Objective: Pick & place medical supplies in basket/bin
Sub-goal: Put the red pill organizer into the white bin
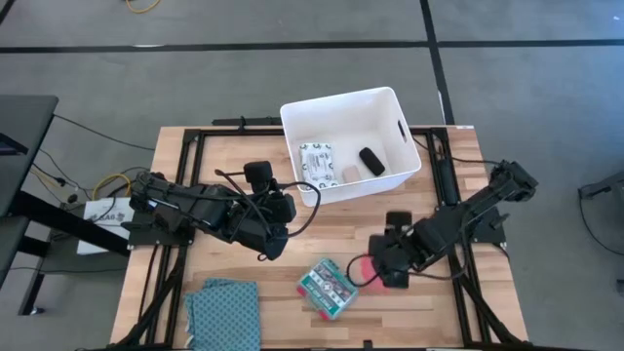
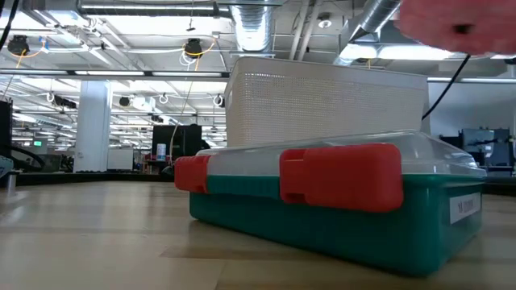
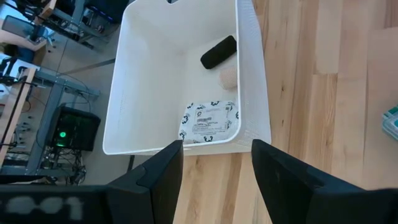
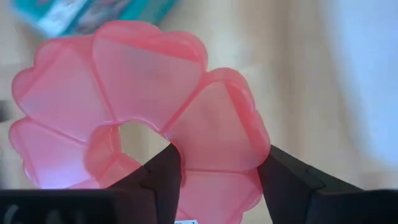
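Observation:
The white bin [image 1: 388, 105] stands at the table's far middle and holds a white patterned packet [image 1: 317, 161], a beige block [image 1: 348, 173] and a black piece [image 1: 371, 161]. The green-and-red pack [image 1: 327, 288] lies flat near the near edge. My right gripper [image 1: 378, 269] is just right of the pack, shut on the pink-red disc [image 1: 361, 270], a ring of heart-shaped cells. My left gripper [image 1: 276, 216] hovers open on the near-left side of the bin, touching nothing. No white roll shows. My right gripper [image 4: 214, 186] pinches the pink-red disc between its two fingers, on one heart-shaped cell [image 4: 214, 134] at the ring's edge. The ring's other cells fan out past the fingertips. The disc [image 2: 455, 24] shows high above the table top in the low view, lifted clear.
A folded teal cloth [image 1: 222, 310] lies at the near-left corner. In the low view the pack [image 2: 322, 201] stands in front of the bin [image 2: 322, 105]. Bare wood lies between the pack and the bin. Dark frame rails run along both table sides.

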You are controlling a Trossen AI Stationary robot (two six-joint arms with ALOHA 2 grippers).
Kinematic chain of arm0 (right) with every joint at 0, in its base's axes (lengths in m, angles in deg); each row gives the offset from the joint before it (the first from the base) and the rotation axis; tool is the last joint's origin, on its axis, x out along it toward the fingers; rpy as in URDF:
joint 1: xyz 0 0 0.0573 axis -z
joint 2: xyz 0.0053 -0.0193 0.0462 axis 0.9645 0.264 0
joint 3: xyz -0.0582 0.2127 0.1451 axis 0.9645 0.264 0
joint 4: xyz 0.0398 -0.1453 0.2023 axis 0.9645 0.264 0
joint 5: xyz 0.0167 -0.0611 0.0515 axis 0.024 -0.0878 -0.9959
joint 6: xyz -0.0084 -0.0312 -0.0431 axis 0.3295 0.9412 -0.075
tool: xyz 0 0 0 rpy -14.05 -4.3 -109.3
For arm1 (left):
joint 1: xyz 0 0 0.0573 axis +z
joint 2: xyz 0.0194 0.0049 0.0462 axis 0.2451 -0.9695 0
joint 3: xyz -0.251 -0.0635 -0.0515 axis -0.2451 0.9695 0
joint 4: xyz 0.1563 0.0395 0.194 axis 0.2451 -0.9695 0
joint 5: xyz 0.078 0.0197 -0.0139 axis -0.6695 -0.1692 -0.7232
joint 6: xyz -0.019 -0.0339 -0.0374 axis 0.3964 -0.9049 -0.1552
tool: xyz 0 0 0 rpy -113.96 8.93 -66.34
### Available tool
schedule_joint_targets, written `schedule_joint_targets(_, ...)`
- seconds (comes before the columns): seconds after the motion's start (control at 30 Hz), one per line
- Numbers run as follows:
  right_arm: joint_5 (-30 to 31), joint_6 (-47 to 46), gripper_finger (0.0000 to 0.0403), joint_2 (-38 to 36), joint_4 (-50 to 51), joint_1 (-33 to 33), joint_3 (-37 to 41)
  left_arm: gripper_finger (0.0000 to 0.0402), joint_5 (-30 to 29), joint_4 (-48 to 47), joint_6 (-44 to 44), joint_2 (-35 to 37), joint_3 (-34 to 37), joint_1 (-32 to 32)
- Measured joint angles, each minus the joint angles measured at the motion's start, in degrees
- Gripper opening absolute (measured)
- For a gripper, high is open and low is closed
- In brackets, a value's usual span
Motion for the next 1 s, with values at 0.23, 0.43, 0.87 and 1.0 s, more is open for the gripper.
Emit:
schedule_joint_targets(0.23, 14.17, 4.84, 0.0172, -0.13, 15.19, 6.53, -13.45, 0.0182, -0.04, 0.00, 0.12, 0.00, 0.00, 0.00)
schedule_joint_targets(0.43, 31.54, 20.86, 0.0175, -2.41, 7.51, 17.34, -17.51, 0.0182, -0.07, 0.02, 0.20, 0.00, 0.00, 0.00)
schedule_joint_targets(0.87, 28.78, 7.43, 0.0176, 5.61, -6.11, 53.62, -17.50, 0.0182, 0.02, 0.01, 0.28, -0.01, 0.00, 0.00)
schedule_joint_targets(1.0, 20.75, 7.64, 0.0180, 12.99, -6.70, 58.56, -17.49, 0.0182, -0.02, 0.00, 0.33, -0.02, 0.00, 0.00)
